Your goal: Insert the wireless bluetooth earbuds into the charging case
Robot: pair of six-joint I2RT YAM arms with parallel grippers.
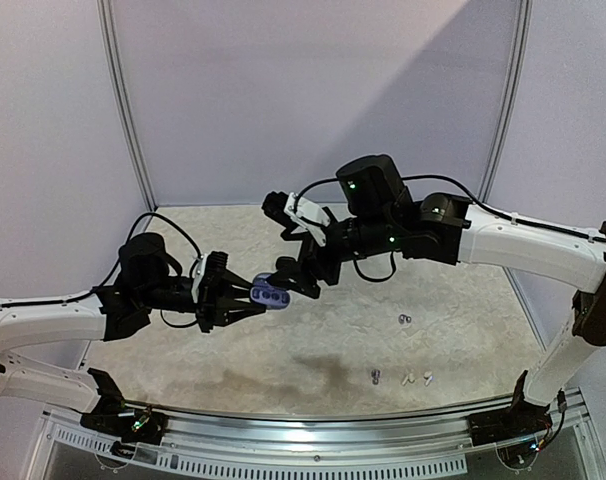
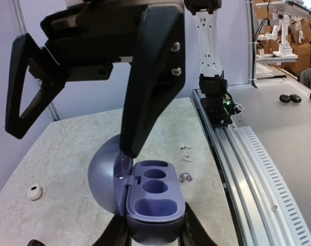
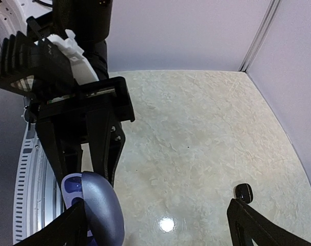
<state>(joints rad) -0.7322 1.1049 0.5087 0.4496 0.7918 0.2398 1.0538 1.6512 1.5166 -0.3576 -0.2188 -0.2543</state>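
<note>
Above the tabletop's (image 1: 463, 330) left-centre, the left arm's fingers (image 2: 191, 229) clamp the open purple charging case (image 2: 155, 202), its wells empty. The right arm's fingers (image 2: 150, 77) gape wide, holding nothing, one tip at the lid. The earbuds (image 1: 404, 318) lie scattered towards the near right edge — a nudge from that tip could twist the case loose or shut the lid.

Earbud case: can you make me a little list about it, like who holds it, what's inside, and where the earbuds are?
Case: purple, lid open
Held by: left gripper, shut on it
Inside: empty, no earbuds yet
Right gripper: open, close by the case
Earbuds: white pair and dark pair lying on the table
</note>
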